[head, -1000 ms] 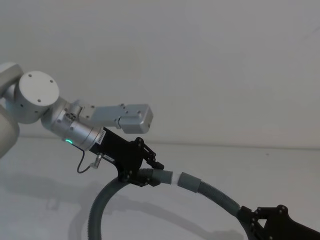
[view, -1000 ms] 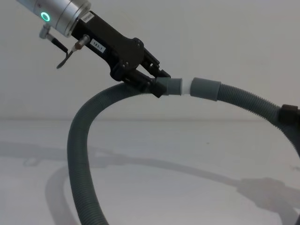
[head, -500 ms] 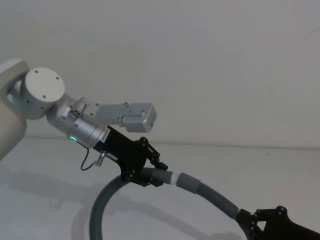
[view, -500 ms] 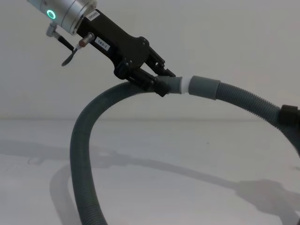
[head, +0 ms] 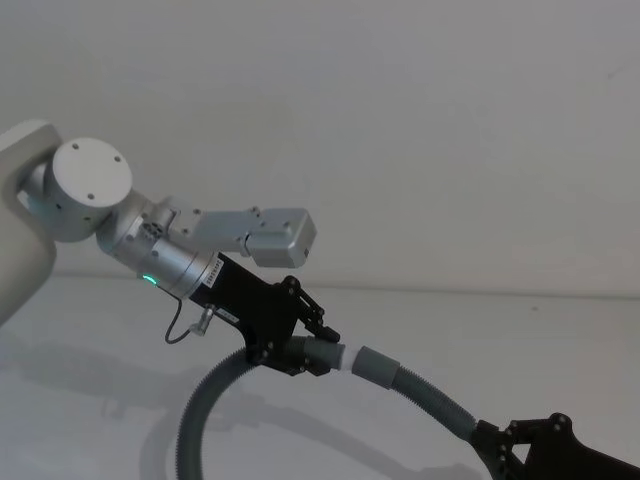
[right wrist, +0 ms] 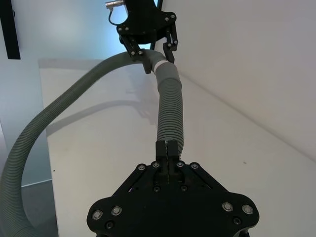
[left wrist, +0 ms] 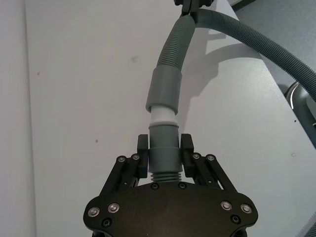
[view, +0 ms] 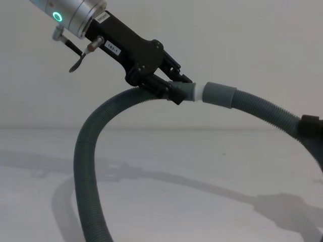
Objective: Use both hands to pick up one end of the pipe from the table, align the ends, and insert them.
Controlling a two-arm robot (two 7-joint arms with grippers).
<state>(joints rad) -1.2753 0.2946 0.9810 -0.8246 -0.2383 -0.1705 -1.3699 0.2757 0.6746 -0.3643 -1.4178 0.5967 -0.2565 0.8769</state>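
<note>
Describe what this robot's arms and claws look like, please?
The left arm is white with round joints, ending in a silver wrist with a green ring light. A boxy silver camera sits atop it, and a thin dark cable loops below. Both claws, left and right, are black with flat fingers, linkage bars and silver screws. A small white label marks the left one.

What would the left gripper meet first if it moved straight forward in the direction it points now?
The left gripper, shut on the spigot cuff, points straight at the plain hollow cuff. The white spigot tip already seems to enter it, so that cuff would likely be met first.
</note>
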